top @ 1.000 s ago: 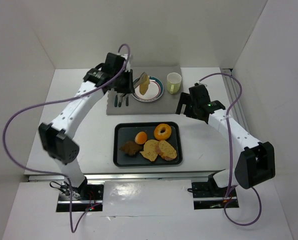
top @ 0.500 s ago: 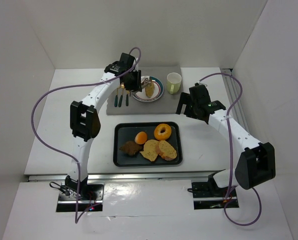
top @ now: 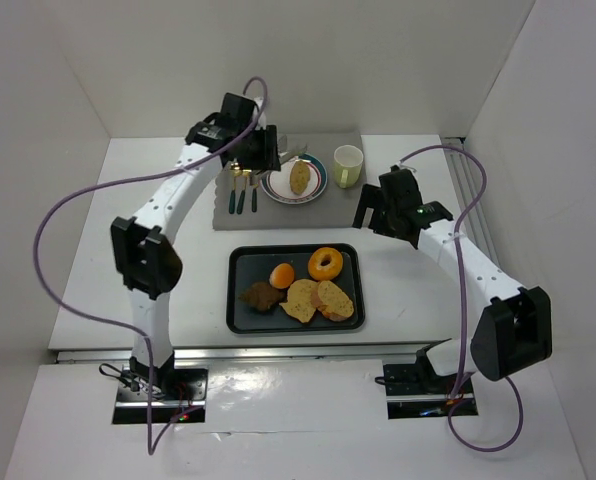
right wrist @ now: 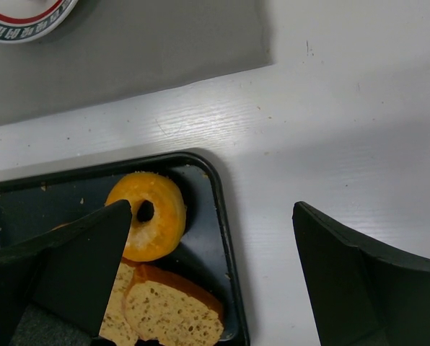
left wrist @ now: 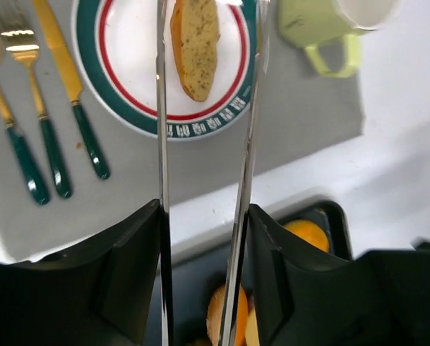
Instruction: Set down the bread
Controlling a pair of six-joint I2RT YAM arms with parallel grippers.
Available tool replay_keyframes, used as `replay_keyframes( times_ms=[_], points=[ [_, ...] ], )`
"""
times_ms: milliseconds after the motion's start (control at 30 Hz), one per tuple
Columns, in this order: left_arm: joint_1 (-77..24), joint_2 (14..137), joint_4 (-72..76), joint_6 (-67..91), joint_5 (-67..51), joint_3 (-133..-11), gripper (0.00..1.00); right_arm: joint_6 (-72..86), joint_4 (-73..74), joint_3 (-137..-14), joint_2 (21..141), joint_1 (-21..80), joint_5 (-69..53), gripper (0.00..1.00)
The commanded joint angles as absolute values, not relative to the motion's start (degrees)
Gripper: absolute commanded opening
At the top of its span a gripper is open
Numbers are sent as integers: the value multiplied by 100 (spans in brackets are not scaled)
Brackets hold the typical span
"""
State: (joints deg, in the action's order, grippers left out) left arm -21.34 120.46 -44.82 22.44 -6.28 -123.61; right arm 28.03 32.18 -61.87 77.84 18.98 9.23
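A slice of bread (top: 299, 178) lies flat on the green-and-red rimmed plate (top: 318, 187) on the grey mat. In the left wrist view the bread (left wrist: 195, 43) lies between the two spread blades of the metal tongs (left wrist: 247, 144), touching neither. My left gripper (top: 266, 152) is part open around the tongs, and its fingers (left wrist: 139, 245) press the blades from outside. My right gripper (top: 370, 212) is open and empty, hovering over the right edge of the black tray (right wrist: 226, 238).
The black tray (top: 236, 300) holds a doughnut (top: 325, 264), an orange roll, a brown pastry and bread slices (top: 318, 300). A pale green cup (top: 348, 165) stands right of the plate. Green-handled cutlery (top: 241, 196) lies left of it on the mat.
The bread stood held upright over the plate a second ago; now it lies flat on it, free of the tongs. My left arm has shifted back to the left. The right arm has not moved.
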Motion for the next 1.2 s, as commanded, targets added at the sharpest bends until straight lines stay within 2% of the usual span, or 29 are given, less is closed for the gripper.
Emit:
replay_keyframes(
  times_ms=[0,233,400,633,1167],
  points=[
    [-2136,10611,-4377,2153,-519,-11730,58,2777,3173,-6363,7392,1898,1020,100],
    [-2451,8343,-4910,2082,-256,-8950,59,2830,3173,-6249,7269,1898,1020,100],
    [-2514,6998,-5791,2959,-316,-7526,59,2830,3173,-6249,7216,1898,958,100],
    [-2750,5573,-6389,4165,-747,-6830,60,2777,3059,-6249,7339,1951,879,100],
    [-2751,5142,-7172,4772,-1291,-6329,62,2672,3006,-6513,7734,2109,686,100]
  ],
)
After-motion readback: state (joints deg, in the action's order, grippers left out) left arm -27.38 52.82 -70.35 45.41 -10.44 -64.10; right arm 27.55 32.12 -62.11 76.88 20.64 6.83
